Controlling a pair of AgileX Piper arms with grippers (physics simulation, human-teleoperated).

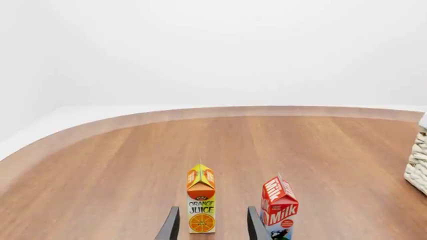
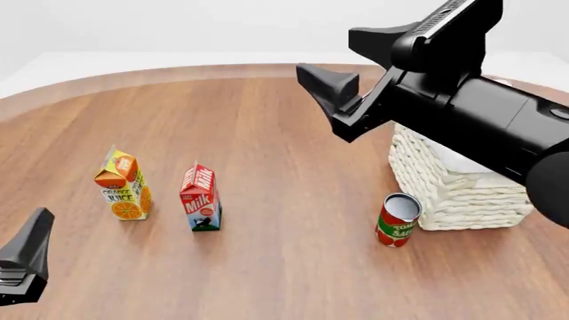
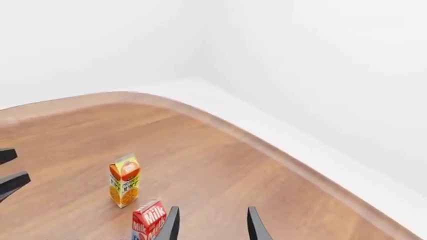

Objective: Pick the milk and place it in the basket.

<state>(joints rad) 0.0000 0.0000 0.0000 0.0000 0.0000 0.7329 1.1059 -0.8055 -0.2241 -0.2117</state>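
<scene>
The milk (image 2: 200, 198), a small red carton with white lettering, stands upright on the wooden table left of centre. It also shows in the left wrist view as the milk (image 1: 279, 207) and in the right wrist view as the milk (image 3: 148, 220). My left gripper (image 1: 213, 220) is open and low at the near left, short of the cartons, with its fingers framing the juice carton rather than the milk. My right gripper (image 2: 356, 63) is open and held high above the table's middle, holding nothing. The basket (image 2: 454, 180), cream woven wicker, sits at the right, partly hidden behind my right arm.
An orange-yellow juice carton (image 2: 122, 185) stands just left of the milk. A red tomato sauce can (image 2: 396, 219) stands against the basket's near left corner. The table's curved far edge (image 2: 178, 70) meets a white wall.
</scene>
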